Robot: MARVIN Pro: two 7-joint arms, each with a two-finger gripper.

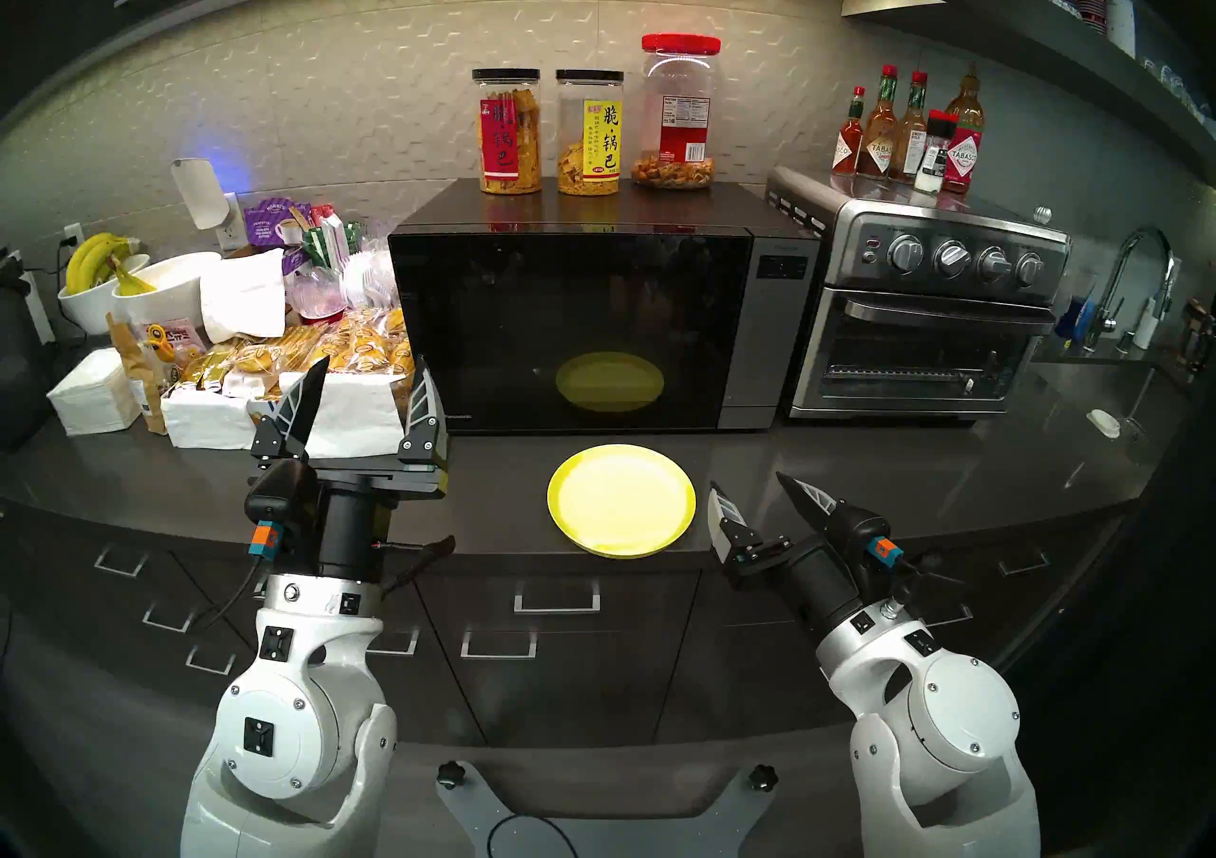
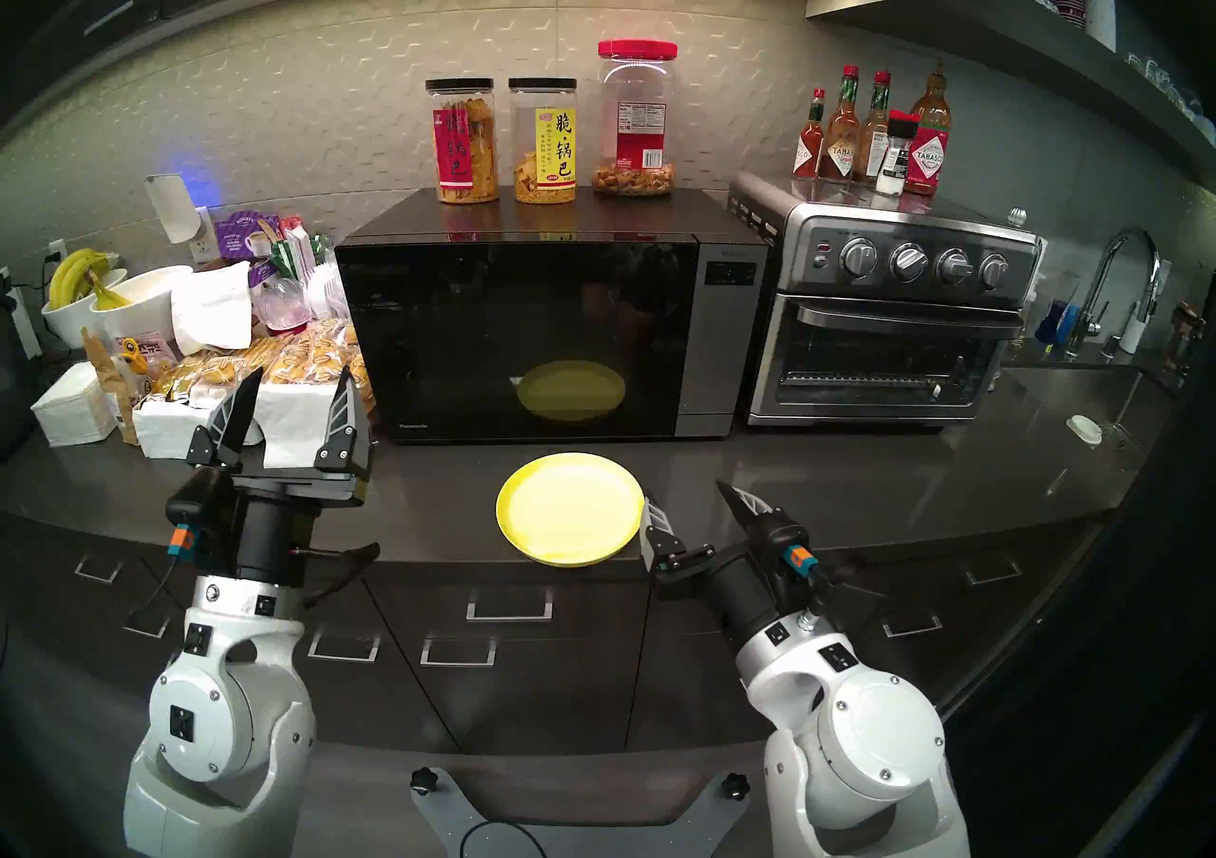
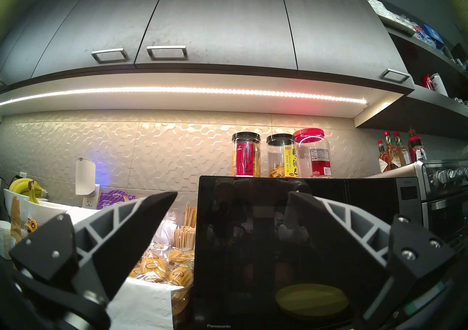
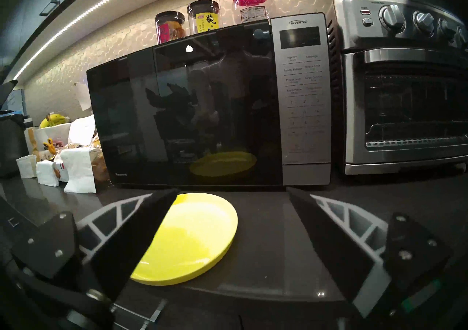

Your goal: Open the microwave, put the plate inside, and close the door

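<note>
Both pincers (image 1: 370,370) (image 1: 747,483) gape, raised beside plate (image 1: 621,499).

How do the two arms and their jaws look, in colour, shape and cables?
Both arms have glossy white rounded shells, silver rings and black wrist cylinders. The left gripper and right gripper each carry two pointed black fingers with grey trussed backs. An orange-and-teal connector with a black cable sits at each wrist.

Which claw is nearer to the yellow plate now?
Right. The right claw hangs open just beside the plate, at its right edge. The left claw is open too, raised further off to the plate's left.
</note>
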